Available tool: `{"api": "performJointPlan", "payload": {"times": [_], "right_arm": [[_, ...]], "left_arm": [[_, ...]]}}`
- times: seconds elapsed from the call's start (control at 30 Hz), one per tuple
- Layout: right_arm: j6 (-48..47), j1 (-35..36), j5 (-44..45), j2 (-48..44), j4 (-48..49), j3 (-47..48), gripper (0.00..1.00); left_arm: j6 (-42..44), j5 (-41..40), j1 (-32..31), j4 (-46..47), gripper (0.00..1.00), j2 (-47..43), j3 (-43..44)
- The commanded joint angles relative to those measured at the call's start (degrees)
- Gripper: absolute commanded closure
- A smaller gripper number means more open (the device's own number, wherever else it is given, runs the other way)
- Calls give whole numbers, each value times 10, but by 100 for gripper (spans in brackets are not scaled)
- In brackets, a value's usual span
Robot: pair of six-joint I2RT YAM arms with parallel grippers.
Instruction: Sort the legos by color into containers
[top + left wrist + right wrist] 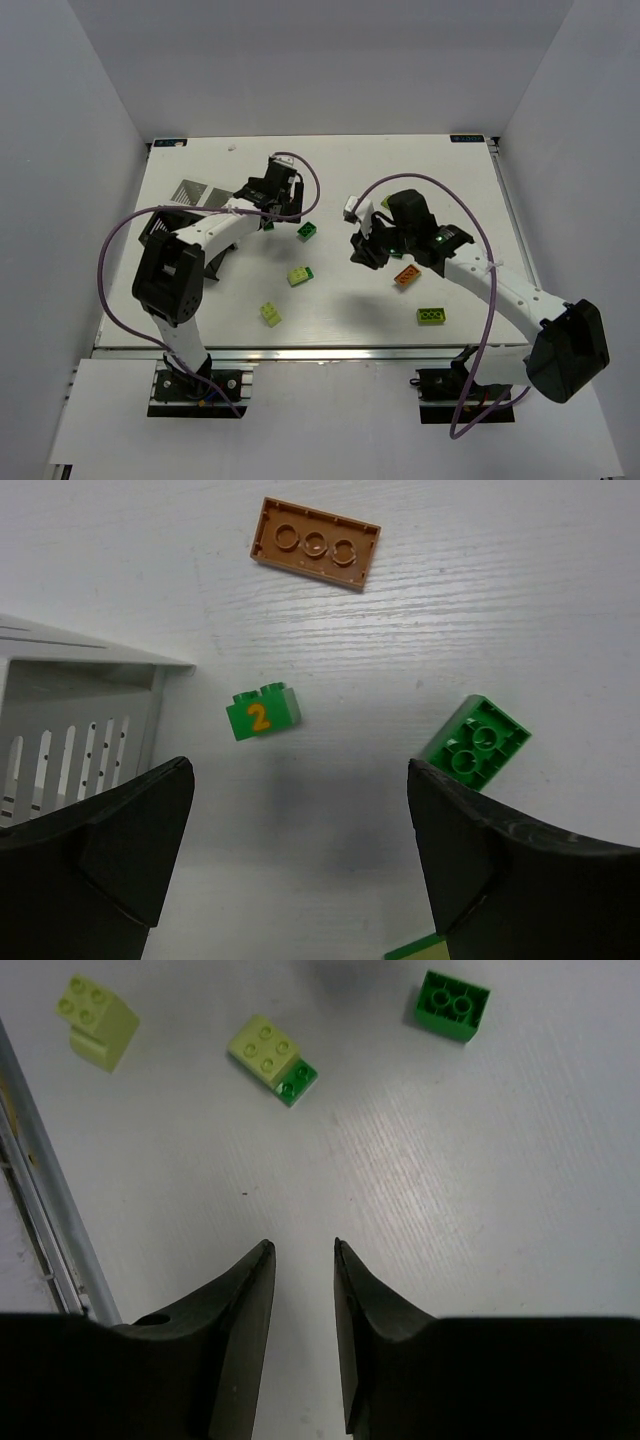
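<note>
My left gripper (298, 772) hung over the far half of the bench (340, 320), jaws wide apart and empty, a white container (70, 685) beside one finger and a green brick marked 2 (262, 712) ahead. A lime brick (271, 314) lay near the near edge, a lime-and-green pair (300, 274) and a plain green brick (307, 231) mid-bench. My right gripper (303, 1246) had its jaws narrowly parted, holding nothing, an orange brick (405, 275) near it.

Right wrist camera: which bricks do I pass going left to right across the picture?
lime brick → lime-and-green pair → green brick
</note>
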Motion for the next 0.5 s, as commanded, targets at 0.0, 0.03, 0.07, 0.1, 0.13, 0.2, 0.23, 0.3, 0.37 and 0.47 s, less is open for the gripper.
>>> {"api": "performJointPlan", "payload": {"times": [0.0,0.03,0.07,0.1,0.13,0.2,0.23,0.3,0.37,0.47], "right_arm": [[-3,0,-4,-19,13,-21,64],[-4,0,-4,-24,15,-24,64],[-4,-1,-3,-31,16,-27,65],[-4,-1,1,-35,18,-28,65],[-4,-1,4,-39,24,-34,66],[-4,0,8,-49,27,-40,67],[-4,0,8,-52,30,-43,67],[-3,0,8,-56,31,-45,68],[-3,0,8,-57,28,-46,68],[-3,1,7,-58,27,-47,68]], "left_arm": [[11,-52,3,7,4,0,11],[5,-57,4,6,5,2,11],[0,-55,11,10,6,4,7],[-4,-48,15,15,7,6,3],[-10,-43,17,19,10,7,0],[-16,-39,21,16,15,19,4],[-19,-40,21,11,17,24,6],[-19,-47,21,13,18,33,4],[-21,-55,23,17,18,43,0],[-25,-63,27,18,20,54,1]]}}
